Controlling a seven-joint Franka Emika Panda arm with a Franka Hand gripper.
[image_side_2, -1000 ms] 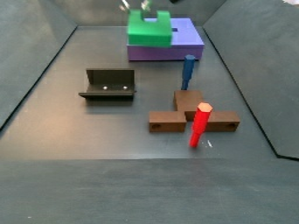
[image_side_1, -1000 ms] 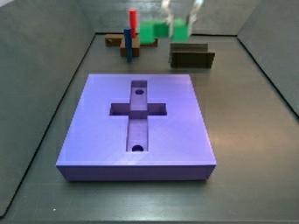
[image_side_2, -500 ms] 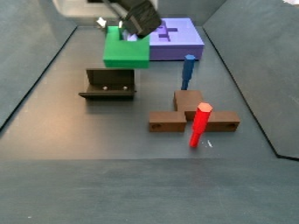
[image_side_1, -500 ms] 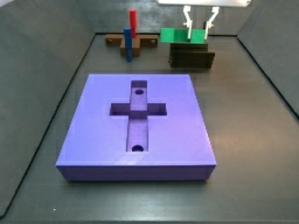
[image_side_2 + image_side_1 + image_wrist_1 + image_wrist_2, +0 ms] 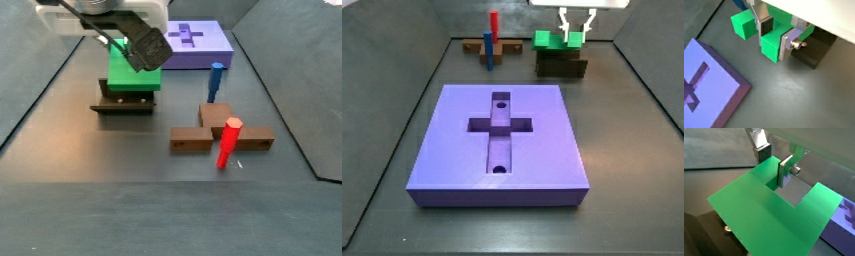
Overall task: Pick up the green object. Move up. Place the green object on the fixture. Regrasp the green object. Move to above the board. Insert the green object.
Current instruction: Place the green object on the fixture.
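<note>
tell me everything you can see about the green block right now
The green block is bright green, smooth plastic by its look, chunky and U-shaped with two prongs and a notch between them. The gripper is shut on one prong, a silver finger standing in the notch. In both side views the block sits at the dark fixture, directly over it; whether it rests on it I cannot tell. It is well away from the purple board.

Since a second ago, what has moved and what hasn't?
The pincer has carried the green object away from above the board and lowered it toward the fixture, gripping one prong throughout. The board and the brown stand with its posts stayed put.
</note>
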